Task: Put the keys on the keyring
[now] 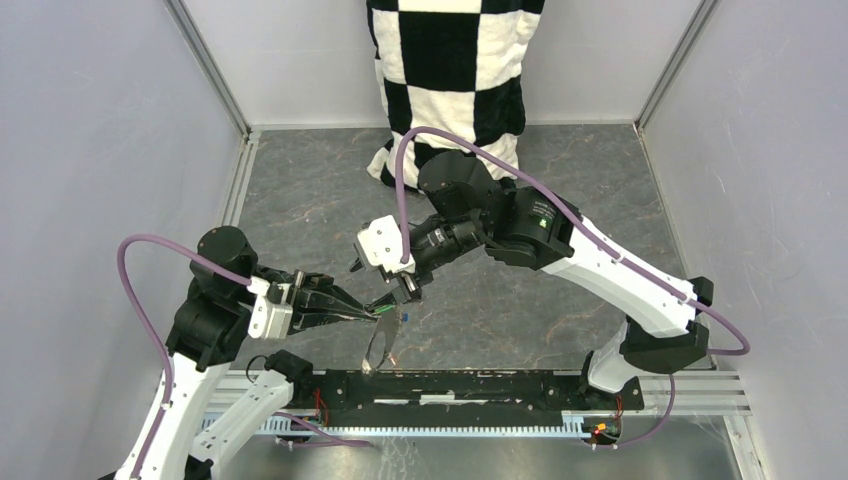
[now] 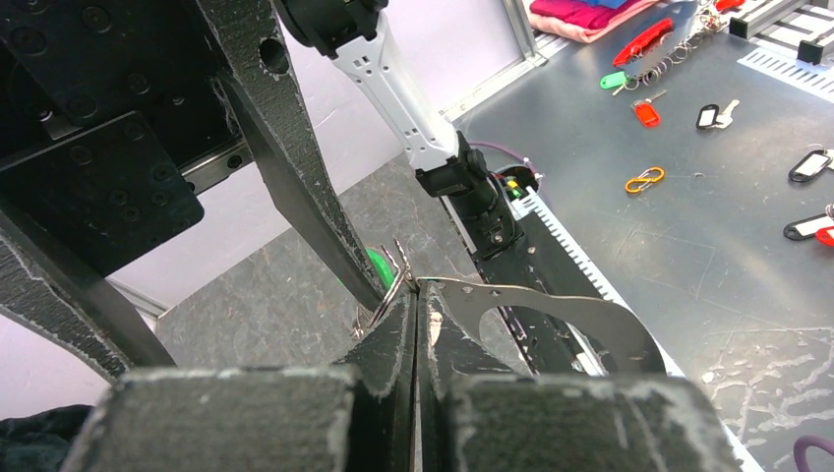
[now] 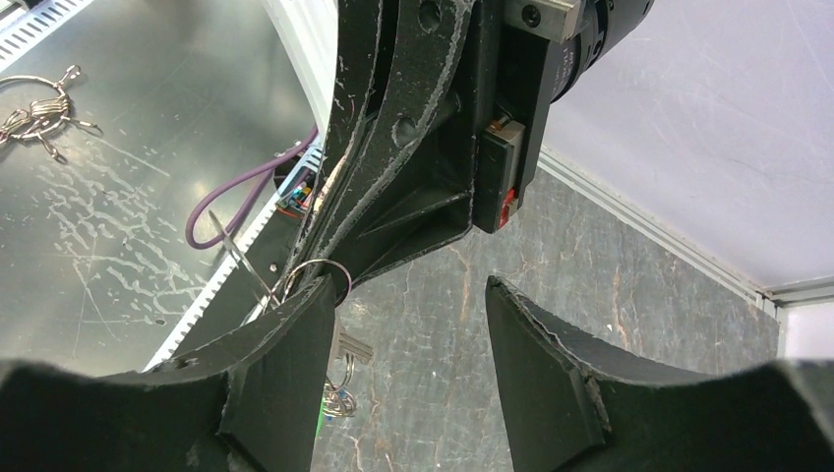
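Note:
My left gripper (image 1: 372,314) is shut on the keyring and holds it above the table. In the left wrist view its fingertips (image 2: 417,295) pinch the grey strap loop (image 2: 551,307) where a thin silver ring (image 2: 391,288) joins it. The strap (image 1: 378,345) hangs down below. A green key head (image 2: 380,265) sits by the ring, and a blue key (image 1: 403,316) dangles beside it. My right gripper (image 3: 408,287) is open, its left finger (image 3: 285,364) touching the silver ring (image 3: 317,269). Small rings with green and blue bits (image 3: 339,398) hang below. No yellow key shows.
A black-and-white checkered cloth (image 1: 450,70) hangs at the back. A black rail (image 1: 470,385) runs along the near edge. Beyond it a metal shelf holds key tags, an orange carabiner (image 2: 644,179) and a ring cluster (image 3: 34,113). Grey walls enclose the table.

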You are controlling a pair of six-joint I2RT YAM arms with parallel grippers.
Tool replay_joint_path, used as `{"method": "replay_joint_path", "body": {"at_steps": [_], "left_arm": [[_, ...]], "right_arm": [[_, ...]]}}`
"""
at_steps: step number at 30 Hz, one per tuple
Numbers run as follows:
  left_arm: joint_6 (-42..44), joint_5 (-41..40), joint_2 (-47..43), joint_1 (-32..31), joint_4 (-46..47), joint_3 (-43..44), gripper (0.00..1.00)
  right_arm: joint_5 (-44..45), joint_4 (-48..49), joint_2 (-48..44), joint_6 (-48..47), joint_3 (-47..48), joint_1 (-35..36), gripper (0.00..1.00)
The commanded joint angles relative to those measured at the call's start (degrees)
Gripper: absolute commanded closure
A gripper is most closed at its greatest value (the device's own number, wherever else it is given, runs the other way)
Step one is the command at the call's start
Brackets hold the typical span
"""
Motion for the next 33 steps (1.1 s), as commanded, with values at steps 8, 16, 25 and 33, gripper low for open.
{"method": "replay_joint_path", "body": {"at_steps": [8, 16, 25, 33], "left_arm": [[2.60, 1.33, -0.51, -0.23, 2.49, 1.34, 0.98], [2.59, 1.33, -0.49, -0.23, 2.52, 1.34, 0.98], [2.41, 1.33, -0.46, -0.23, 2.49, 1.30, 0.98], [2.41, 1.33, -0.70, -0.23, 2.54, 1.03, 0.98]], "right_arm": [[1.36, -4.06, -0.91, -1.17, 1.35, -1.11, 0.36], [1.84, -4.16, -1.86, -1.34, 1.13, -1.44, 0.36], [1.11, -4.75, -2.49, -1.94, 1.80, -1.56, 0.35], [-0.57, -2.14, -3.29, -1.19, -0.04, -1.64, 0.36]]}}
